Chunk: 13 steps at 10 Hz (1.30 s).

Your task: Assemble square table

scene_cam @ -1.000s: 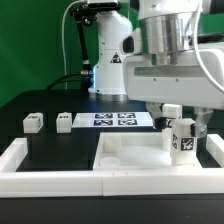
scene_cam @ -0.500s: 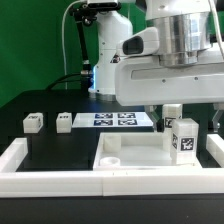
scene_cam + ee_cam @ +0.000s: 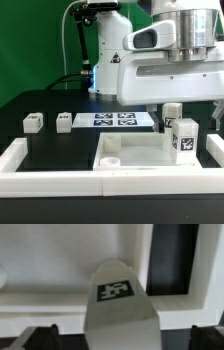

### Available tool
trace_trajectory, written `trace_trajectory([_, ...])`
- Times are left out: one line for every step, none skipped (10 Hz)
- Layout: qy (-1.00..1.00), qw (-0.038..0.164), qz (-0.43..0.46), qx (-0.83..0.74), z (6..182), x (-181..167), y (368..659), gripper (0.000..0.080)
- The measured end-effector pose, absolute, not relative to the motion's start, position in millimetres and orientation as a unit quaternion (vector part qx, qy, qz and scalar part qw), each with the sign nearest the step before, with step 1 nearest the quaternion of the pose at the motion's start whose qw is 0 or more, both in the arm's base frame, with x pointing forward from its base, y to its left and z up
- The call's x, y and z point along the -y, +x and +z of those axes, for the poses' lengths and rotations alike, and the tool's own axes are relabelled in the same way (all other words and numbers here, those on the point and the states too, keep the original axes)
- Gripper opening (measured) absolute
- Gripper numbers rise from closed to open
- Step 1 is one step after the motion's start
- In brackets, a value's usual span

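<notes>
The square table's white slab lies inside the white border, and in the wrist view this slab fills the background. A tagged white leg stands upright at its right end. My gripper hangs open just above that leg. In the wrist view the leg rises between the two dark fingertips of the gripper, with a gap on each side. A second leg stands right behind the first. Two more legs rest on the black table at the exterior view's left.
The marker board lies flat behind the slab. A long white border wall runs along the front, with side walls at both ends. The arm's white base stands at the back.
The arm has shifted slightly while hovering over the upright leg, which stays standing on the slab. The jaws remain wide.
</notes>
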<state>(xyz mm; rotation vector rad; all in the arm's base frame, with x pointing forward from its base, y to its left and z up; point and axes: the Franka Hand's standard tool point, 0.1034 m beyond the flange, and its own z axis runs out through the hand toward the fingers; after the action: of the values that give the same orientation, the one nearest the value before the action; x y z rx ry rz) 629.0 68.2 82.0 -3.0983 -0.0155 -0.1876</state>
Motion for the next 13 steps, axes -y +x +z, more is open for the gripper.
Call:
trace_trajectory([-0.998, 0.019, -0.063, 0.005, 82.8, -63.5, 630.7, 0.0649])
trace_trajectory([-0.998, 0.021, -0.063, 0.003, 82.8, -63.8, 630.7, 0.0649])
trace_trajectory([-0.998, 0.02, -0.063, 0.003, 82.6, -64.0, 630.7, 0.0649])
trace_trajectory([-0.998, 0.02, -0.063, 0.003, 82.6, -63.9, 630.7, 0.0548])
trace_trajectory([-0.998, 0.02, -0.063, 0.003, 82.6, -63.9, 630.7, 0.0369])
trace_trajectory([-0.998, 0.02, -0.063, 0.003, 82.7, -64.0, 630.7, 0.0369])
trace_trajectory([-0.998, 0.02, -0.063, 0.003, 82.5, -63.9, 630.7, 0.0291])
trace_trajectory([-0.998, 0.02, -0.063, 0.003, 82.5, -64.0, 630.7, 0.0291])
trace_trajectory([-0.998, 0.021, -0.063, -0.005, 82.5, -64.1, 630.6, 0.0291])
trace_trajectory([-0.998, 0.021, -0.063, -0.007, 82.5, -64.1, 630.6, 0.0291])
trace_trajectory([-0.997, 0.023, -0.063, -0.028, 82.4, -64.4, 630.5, 0.0291])
trace_trajectory([-0.994, 0.028, -0.062, -0.081, 82.3, -65.4, 630.6, 0.0291])
trace_trajectory([-0.988, 0.033, -0.066, -0.134, 82.2, -66.7, 631.1, 0.0291])
